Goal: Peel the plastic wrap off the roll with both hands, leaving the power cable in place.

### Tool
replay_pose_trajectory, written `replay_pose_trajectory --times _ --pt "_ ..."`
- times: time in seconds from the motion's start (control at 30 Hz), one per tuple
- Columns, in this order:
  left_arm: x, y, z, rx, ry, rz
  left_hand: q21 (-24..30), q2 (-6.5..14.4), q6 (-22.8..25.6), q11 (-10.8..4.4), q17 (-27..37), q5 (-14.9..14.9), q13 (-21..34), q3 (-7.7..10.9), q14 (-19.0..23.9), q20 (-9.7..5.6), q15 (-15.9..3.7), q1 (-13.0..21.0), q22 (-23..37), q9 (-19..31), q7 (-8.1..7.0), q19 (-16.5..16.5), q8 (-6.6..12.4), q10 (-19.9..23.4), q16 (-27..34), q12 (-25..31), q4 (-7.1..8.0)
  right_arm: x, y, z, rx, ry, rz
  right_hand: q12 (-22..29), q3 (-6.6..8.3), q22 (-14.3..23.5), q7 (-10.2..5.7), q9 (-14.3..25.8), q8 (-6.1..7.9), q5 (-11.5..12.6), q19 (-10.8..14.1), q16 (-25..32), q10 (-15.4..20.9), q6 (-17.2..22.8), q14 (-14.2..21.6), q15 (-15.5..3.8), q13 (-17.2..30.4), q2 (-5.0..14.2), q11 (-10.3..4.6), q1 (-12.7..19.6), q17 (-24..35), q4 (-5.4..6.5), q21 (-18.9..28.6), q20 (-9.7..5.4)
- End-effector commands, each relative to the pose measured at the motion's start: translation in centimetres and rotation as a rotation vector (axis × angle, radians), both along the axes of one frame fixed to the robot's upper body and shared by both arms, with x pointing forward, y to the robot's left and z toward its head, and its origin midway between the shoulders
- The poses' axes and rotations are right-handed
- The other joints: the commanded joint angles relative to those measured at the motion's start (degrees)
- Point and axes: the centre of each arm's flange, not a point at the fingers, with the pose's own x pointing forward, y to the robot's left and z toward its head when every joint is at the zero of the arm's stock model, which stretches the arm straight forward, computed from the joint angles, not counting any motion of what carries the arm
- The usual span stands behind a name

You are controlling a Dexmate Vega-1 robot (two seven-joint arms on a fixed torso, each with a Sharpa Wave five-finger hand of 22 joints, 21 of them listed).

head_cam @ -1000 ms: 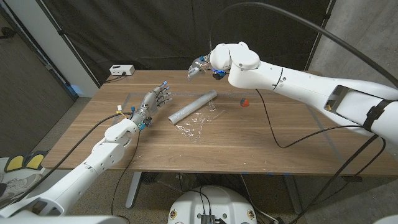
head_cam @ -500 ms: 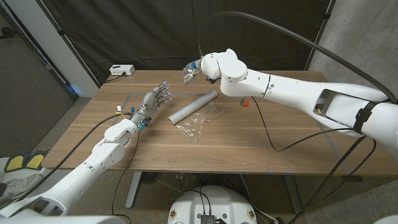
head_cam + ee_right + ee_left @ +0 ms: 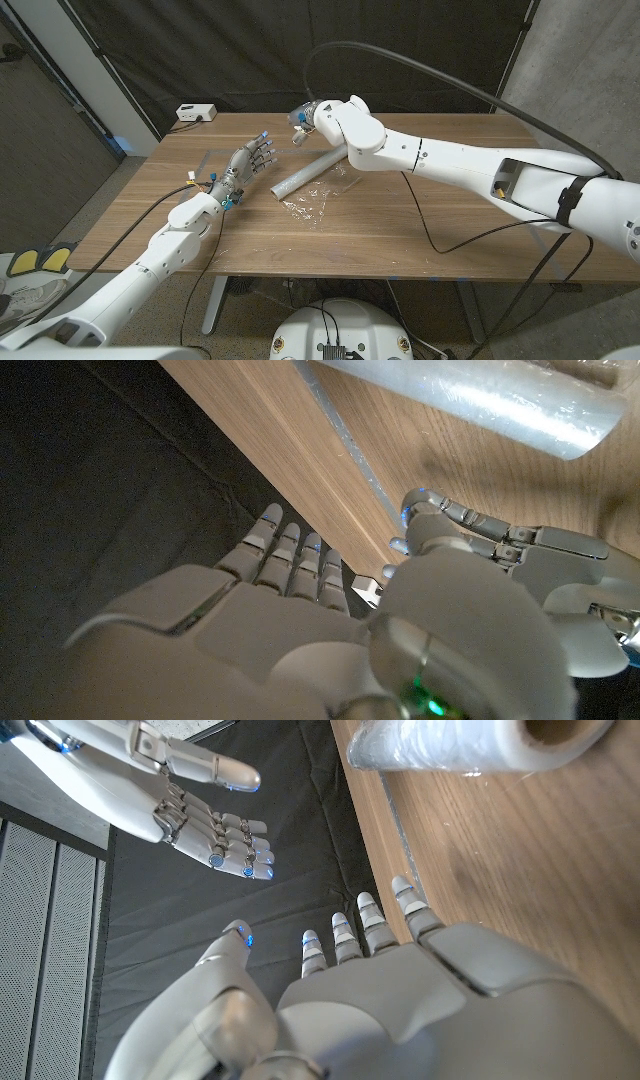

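A grey roll (image 3: 312, 172) of plastic wrap lies slantwise at the table's middle, and its open end (image 3: 450, 742) shows in the left wrist view. A crumpled loose sheet of wrap (image 3: 315, 207) lies just in front of it. My left hand (image 3: 252, 160) stands to the roll's left, fingers apart and holding nothing. My right hand (image 3: 303, 114) hovers above the table's far side, behind the roll's far end, fingers stretched and holding nothing. The right hand (image 3: 190, 805) appears beyond my left hand (image 3: 370, 980). The roll (image 3: 470, 395) and left hand (image 3: 510, 550) lie past my right hand (image 3: 290, 610).
A white box (image 3: 195, 113) with a cord sits at the table's far left corner. A thin black cable (image 3: 432, 220) loops over the right half of the table (image 3: 480, 250). A thick black hose (image 3: 450, 60) arcs overhead, with a dark curtain behind.
My right arm has swung left along the far side, bringing its hand near the left hand. It now covers the small red object seen earlier. The left arm stayed put.
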Motion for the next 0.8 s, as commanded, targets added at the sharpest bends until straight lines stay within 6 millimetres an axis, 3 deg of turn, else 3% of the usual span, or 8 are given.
replay_pose_trajectory --times 0.03,0.17,0.37,0.8 --pt "-0.3 -0.1 0.0 -0.004 -0.005 0.000 0.3 -0.2 0.2 0.00 0.3 0.4 0.2 0.02 0.5 0.55 0.06 -0.4 0.3 0.1 -0.14 -0.1 -0.24 0.5 -0.1 -0.3 0.38 1.5 0.6 -1.1 -0.077 -0.042 -0.032 0.5 -0.91 0.0 -0.25 0.1 0.66 0.7 1.1 0.3 1.0 1.1 0.9 -4.21 0.3 -1.35 -0.23 0.6 0.2 0.04 0.5 -1.24" --pt "-0.3 -0.3 0.0 -0.001 -0.004 -0.003 0.3 -0.3 0.2 0.27 0.3 0.4 0.2 -0.14 0.5 0.57 0.06 -0.6 0.3 0.1 -0.12 -0.1 -0.29 0.5 -0.2 -0.4 0.55 2.1 0.7 -1.6 -0.100 -0.028 -0.054 0.8 -0.84 0.0 -0.83 0.2 1.00 1.6 1.5 0.5 2.1 2.2 1.9 -4.88 0.3 -0.86 -0.81 2.9 0.2 0.13 0.6 -1.38" --pt "-0.2 -0.5 0.2 0.003 -0.006 -0.007 0.3 -0.4 0.2 0.23 0.3 0.4 0.2 -0.30 0.5 0.59 0.10 -0.9 0.3 0.1 -0.12 -0.1 -0.32 0.5 -0.2 -0.4 0.73 3.0 0.9 -2.1 -0.143 0.016 -0.093 0.8 -0.95 0.0 -1.04 0.2 1.17 1.9 1.7 0.5 2.4 2.8 2.2 -5.15 0.3 -0.74 -0.99 3.8 0.2 0.19 0.7 -1.41" --pt "-0.3 -0.8 0.1 -0.002 -0.005 -0.009 0.3 -0.7 0.5 0.29 0.4 0.6 0.2 -0.78 0.6 0.65 0.20 -1.6 0.3 0.1 0.00 -0.2 -0.37 0.5 -0.4 -0.5 1.24 4.6 0.7 -3.2 -0.222 0.061 -0.174 -0.1 -1.60 0.1 -1.10 0.2 0.50 2.5 1.2 -0.2 0.7 1.8 0.8 -3.97 0.3 -0.39 -0.86 6.3 0.3 0.63 0.5 -1.24"
